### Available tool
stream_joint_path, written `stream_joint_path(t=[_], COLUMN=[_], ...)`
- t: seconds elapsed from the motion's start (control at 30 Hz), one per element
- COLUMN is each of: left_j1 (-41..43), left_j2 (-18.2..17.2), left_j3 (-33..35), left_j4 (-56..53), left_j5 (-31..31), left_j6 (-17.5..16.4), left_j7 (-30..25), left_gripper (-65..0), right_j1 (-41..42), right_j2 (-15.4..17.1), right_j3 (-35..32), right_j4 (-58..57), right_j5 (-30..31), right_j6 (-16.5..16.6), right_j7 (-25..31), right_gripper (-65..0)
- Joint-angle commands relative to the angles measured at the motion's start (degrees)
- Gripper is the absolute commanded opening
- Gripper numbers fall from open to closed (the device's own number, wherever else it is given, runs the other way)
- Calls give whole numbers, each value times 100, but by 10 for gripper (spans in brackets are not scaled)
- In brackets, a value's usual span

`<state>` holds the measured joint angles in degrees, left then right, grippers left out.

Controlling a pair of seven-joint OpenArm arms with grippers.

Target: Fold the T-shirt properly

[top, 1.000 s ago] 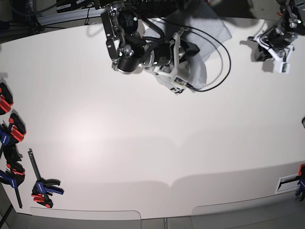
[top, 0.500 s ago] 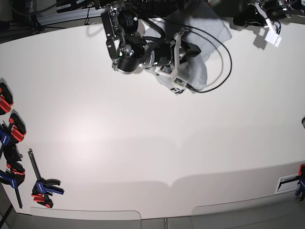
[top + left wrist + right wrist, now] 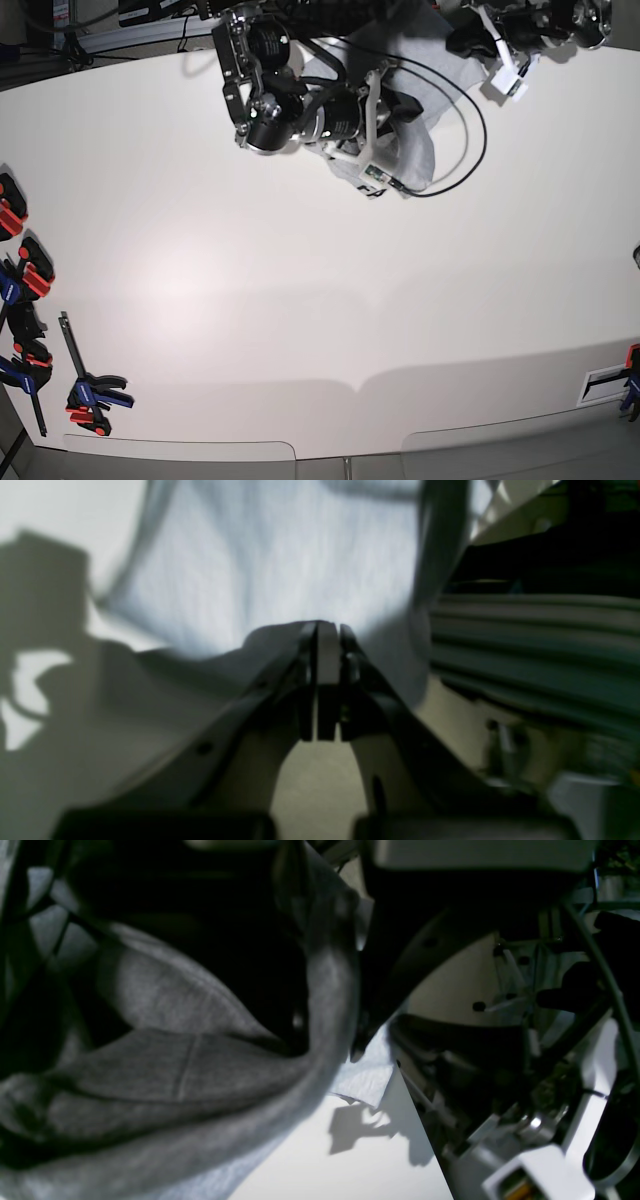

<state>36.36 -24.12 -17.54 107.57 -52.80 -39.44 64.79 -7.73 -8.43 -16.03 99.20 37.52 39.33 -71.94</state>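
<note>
At table's far edge, both pincers (image 3: 327, 635) (image 3: 350, 1040) pinch the T-shirt (image 3: 425, 50).

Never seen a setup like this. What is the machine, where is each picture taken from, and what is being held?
This is a robot with two arms working over a white table. The base view looks down from above: the right arm is at the top centre and the left arm is at the top right. The other two pictures come from a small camera on each wrist, looking along the fingers. A grey T-shirt lies bunched at the table's far edge, and some clamps sit at the near left. In the left wrist view, the left fingers are shut with cloth just beyond them; whether they pinch it is unclear. In the right wrist view, the right fingers appear closed on a raised fold of the T-shirt.
</note>
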Motion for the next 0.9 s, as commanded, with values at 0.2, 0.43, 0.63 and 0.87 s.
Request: stream_joint_path(t=[0.2,0.43,0.63,0.87], left_j1=[-839,-1716,-1921,-1099], left_j2=[-33,109,-289,-935], left_j3=[227,227,33,-273], left_j4=[-243,-1220,-1054,-942], left_j5=[787,763,39,-1777], left_j6=[540,544,535,-56], left_j7=[-872,-914,-175,1012], left_gripper=[-650,-650,-650,-650], right_j1=[280,614,643,643], right_j2=[-57,-57,-57,-57], right_j3=[-11,-11,-11,-11], right_j4=[120,120,118,118], right_j5=[-442,-754,-758,-756], right_j6=[15,-177,-179,-179], right_j7=[306,485,481,485], right_gripper=[-650,-650,-650,-650])
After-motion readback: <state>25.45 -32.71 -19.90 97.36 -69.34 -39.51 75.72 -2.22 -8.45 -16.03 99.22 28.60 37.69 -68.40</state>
